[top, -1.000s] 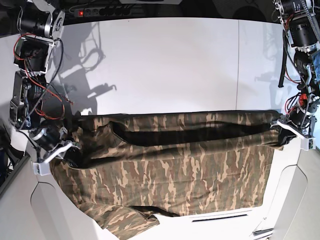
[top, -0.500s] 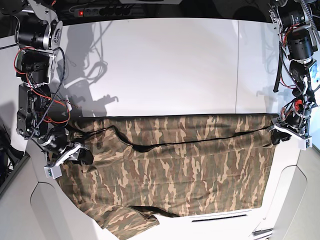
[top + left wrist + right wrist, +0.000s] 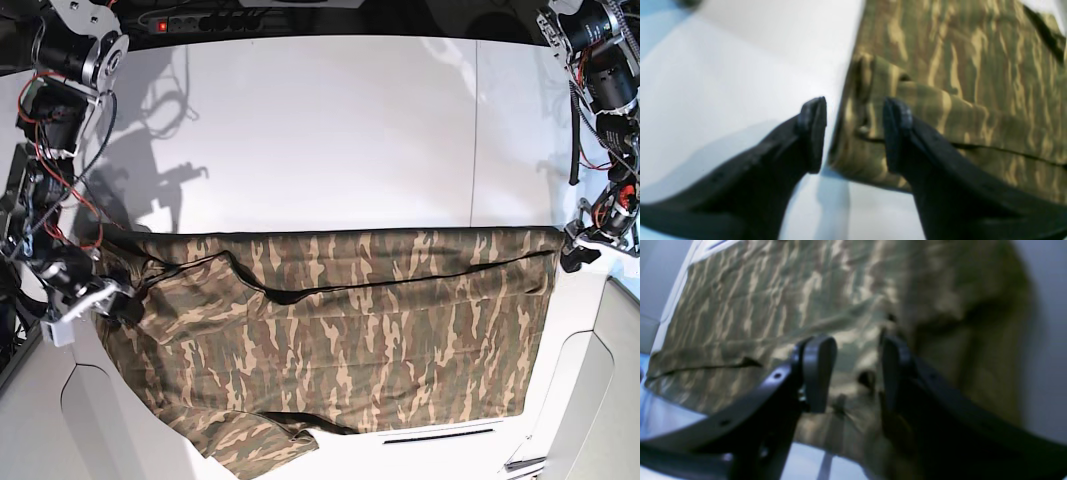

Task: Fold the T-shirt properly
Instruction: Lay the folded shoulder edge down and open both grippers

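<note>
A wide white bench (image 3: 330,130) fills the base view, bare across its far half. Spread over the near half lies the T-shirt (image 3: 340,330), a large, soft, short-sleeved cloth shirt in camouflage print of olive, brown, tan and dark patches. It lies flat, reaching almost from one side of the bench to the other, with a fold line running left to right across its far part and one sleeve hanging toward the near left corner.

At the right edge of the base view is the left gripper (image 3: 578,250), black, just beside the shirt's far right corner. The left wrist view shows its jaws standing apart with the folded corner between them but not pinched; nothing is held. At the left edge, the right gripper (image 3: 108,300) sits at the shirt's far left corner. The blurred right wrist view shows its jaws also apart above the cloth, gripping nothing.

By my judgement, a lengthwise fold has just been laid down and released. The next move likely calls for both arms to draw clear of the cloth, then take fresh corners for a further fold without dragging the layer that is already set.
</note>
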`<action>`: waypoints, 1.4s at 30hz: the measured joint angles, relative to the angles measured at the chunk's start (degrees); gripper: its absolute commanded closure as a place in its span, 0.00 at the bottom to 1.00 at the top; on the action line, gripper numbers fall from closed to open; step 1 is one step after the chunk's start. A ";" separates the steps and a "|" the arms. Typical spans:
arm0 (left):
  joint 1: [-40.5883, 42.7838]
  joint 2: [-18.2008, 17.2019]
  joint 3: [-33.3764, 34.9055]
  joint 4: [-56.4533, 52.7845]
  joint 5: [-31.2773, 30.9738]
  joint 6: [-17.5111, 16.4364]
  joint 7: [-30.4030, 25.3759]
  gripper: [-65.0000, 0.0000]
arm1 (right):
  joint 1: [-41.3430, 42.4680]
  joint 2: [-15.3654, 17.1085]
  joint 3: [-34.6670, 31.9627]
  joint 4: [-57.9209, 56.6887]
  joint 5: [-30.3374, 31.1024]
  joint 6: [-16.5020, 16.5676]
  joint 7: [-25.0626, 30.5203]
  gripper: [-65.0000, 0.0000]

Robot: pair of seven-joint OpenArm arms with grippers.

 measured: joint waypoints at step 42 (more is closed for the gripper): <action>1.31 7.91 5.66 0.20 4.42 -0.20 -5.14 1.00 | -7.32 -2.51 1.07 -5.09 -2.51 -0.72 16.17 1.00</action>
